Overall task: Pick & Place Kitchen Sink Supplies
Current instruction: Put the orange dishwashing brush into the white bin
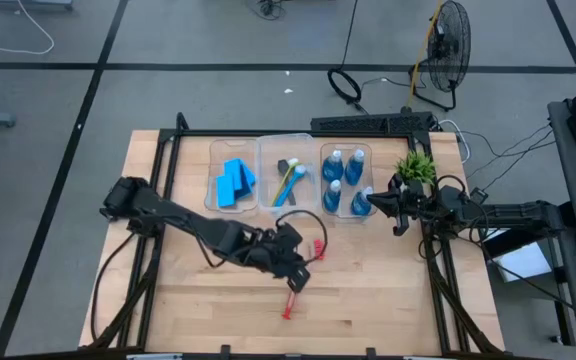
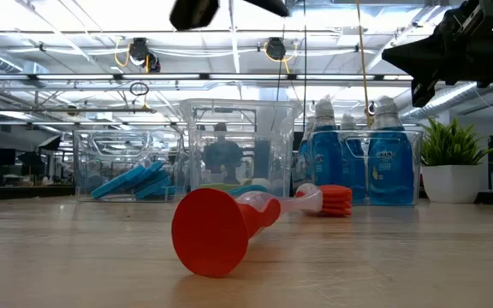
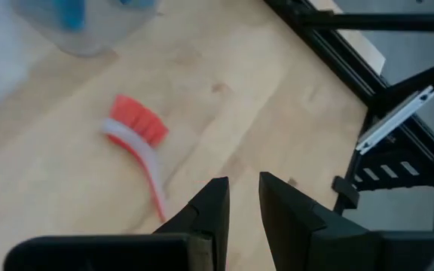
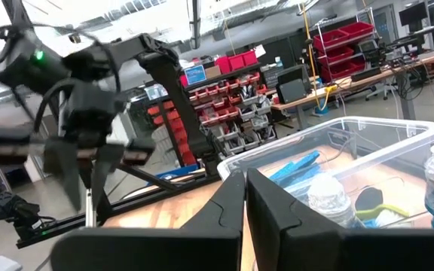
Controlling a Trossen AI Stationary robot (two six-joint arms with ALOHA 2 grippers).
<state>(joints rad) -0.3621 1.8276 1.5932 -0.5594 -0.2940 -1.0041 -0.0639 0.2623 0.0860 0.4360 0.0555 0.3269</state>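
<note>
The red brush (image 1: 303, 276) lies flat on the table (image 1: 388, 290), in front of the three clear bins (image 1: 290, 172) — nothing gripping it. Left end effector (image 1: 298, 262) hangs high above the brush, fingers (image 3: 211, 207) a narrow gap apart and empty. Right end effector (image 1: 396, 208) waits over by the bottles (image 1: 345, 180) and the potted plant (image 1: 416, 166) — fingers pressed together, holding nothing.

Wooden table (image 1: 188, 300): red brush (image 1: 303, 280), bins (image 1: 288, 175), plant (image 1: 415, 166).
</note>
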